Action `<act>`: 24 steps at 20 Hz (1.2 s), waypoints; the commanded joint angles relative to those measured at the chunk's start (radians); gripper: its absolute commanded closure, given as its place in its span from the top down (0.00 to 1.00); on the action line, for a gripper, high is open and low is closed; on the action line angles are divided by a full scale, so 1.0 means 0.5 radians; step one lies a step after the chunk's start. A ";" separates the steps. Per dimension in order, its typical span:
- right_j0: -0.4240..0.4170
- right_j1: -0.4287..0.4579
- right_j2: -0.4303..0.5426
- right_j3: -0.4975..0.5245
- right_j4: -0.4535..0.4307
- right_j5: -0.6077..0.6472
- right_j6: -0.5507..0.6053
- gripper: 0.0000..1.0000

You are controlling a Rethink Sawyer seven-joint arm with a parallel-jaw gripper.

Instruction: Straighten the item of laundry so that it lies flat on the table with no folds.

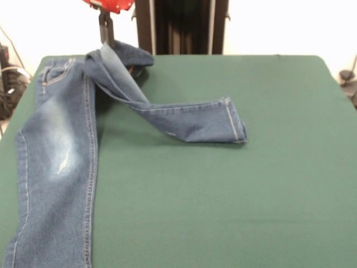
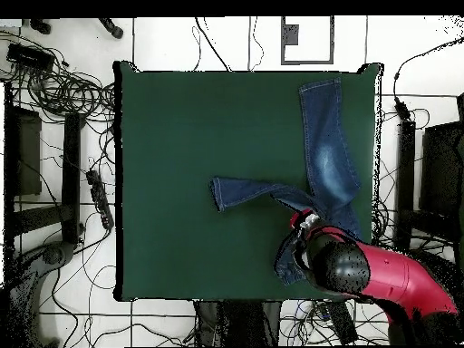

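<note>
Done: one leg of the jeans (image 1: pixel 56 167) lies flat along the table (image 1: pixel 234 195) edge.
Left: the other leg is bent sideways, its top lifted.
Gripper (image 1: pixel 106 34): at the far waistband; fingers, shut on the cloth.

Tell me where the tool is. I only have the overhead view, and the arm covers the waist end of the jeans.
Observer: In the front view the tool comes down to a raised fold at the waist of the jeans.
Operator: Is that fold off the table?
Observer: Yes, it stands above the table, with shadow under it.
Operator: Is the tool shut on the cloth?
Observer: Yes; its lower end meets the cloth there.
</note>
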 commanded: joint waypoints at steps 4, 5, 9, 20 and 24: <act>0.053 -0.116 0.311 0.078 0.179 0.267 -0.145 0.00; 0.052 -0.116 0.314 0.085 0.186 0.265 -0.136 0.00; 0.094 -0.193 0.297 0.081 0.204 0.339 -0.114 0.00; 0.152 -0.254 0.283 -0.047 0.242 0.507 -0.145 0.00; 0.143 -0.247 0.290 0.006 0.268 0.391 -0.092 0.00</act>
